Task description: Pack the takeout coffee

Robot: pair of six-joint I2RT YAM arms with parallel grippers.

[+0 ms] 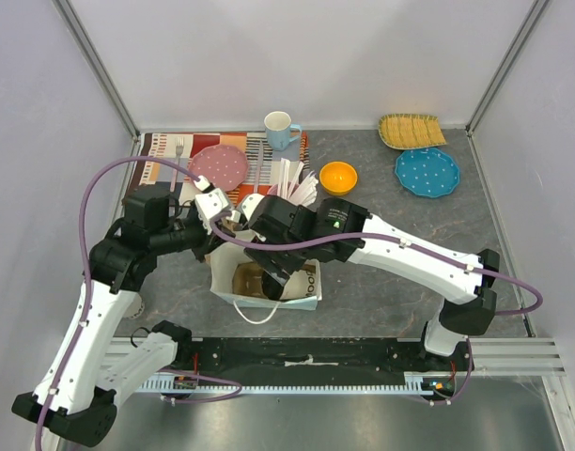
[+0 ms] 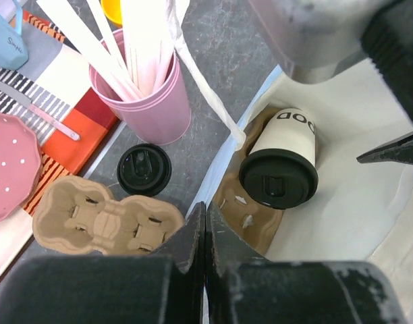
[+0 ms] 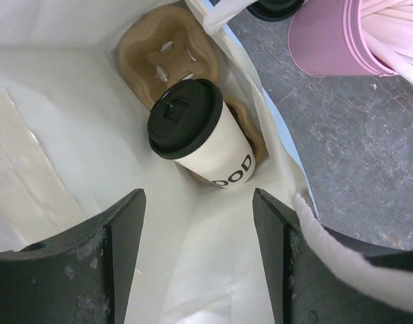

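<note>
The takeout coffee (image 3: 193,131), an off-white paper cup with a black lid, leans in a brown cup carrier (image 3: 159,47) at the bottom of a white paper bag (image 1: 311,282). My right gripper (image 3: 198,196) is inside the bag just above the cup, open, with nothing between its fingers. The left wrist view shows the same coffee (image 2: 281,169) in the carrier (image 2: 240,202). My left gripper (image 2: 206,209) is shut on the bag's far rim, with a sliver of white paper between its jaws. In the top view the right gripper (image 1: 269,277) hides part of the cup.
A pink cup of white plastic sticks (image 2: 149,101), a loose black lid (image 2: 144,169) and a spare carrier (image 2: 105,219) stand just behind the bag. Further back are a blue mug (image 1: 280,129), pink plate (image 1: 219,166), orange bowl (image 1: 338,177), blue plate (image 1: 427,172) and woven tray (image 1: 411,131).
</note>
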